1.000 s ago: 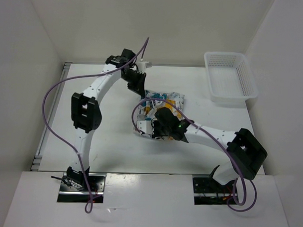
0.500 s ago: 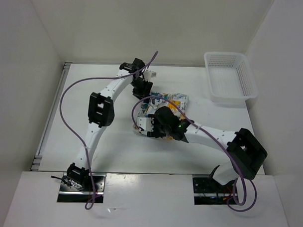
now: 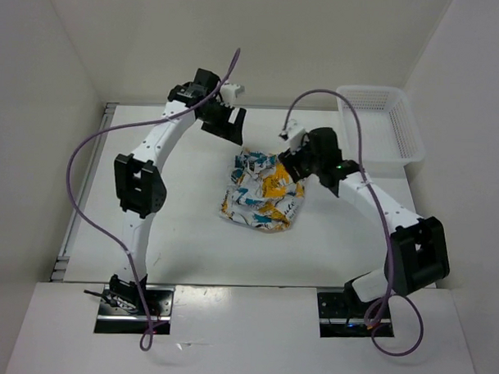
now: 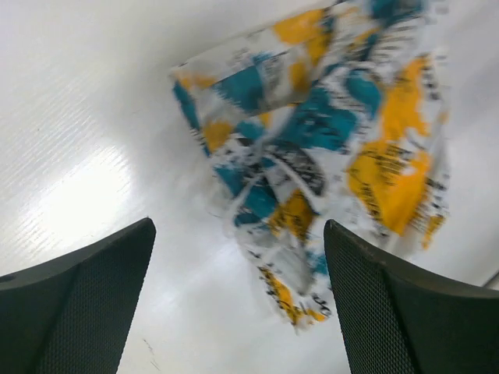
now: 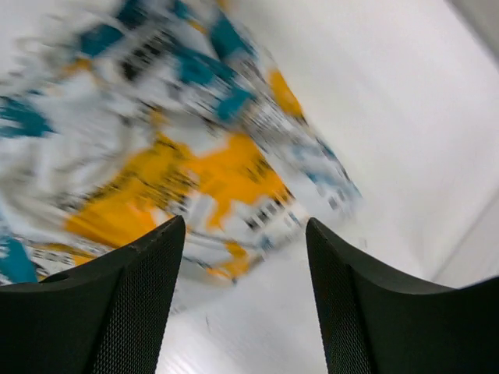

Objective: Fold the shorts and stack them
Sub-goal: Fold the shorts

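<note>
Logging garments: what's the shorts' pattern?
The shorts are white with teal, yellow-orange and black print, clearest in left wrist view.

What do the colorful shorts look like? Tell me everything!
The shorts are thin, crinkly white fabric printed with teal, yellow-orange and black. They lie in a rumpled, roughly folded bundle near the middle of the white table. The left gripper and right gripper hover open nearby, neither holding them.

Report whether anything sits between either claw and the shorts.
Nothing visible does. The left claw and right claw both hang open near the far edge of the shorts, with only air in between. The basket sits off to the right, out of both paths.
</note>
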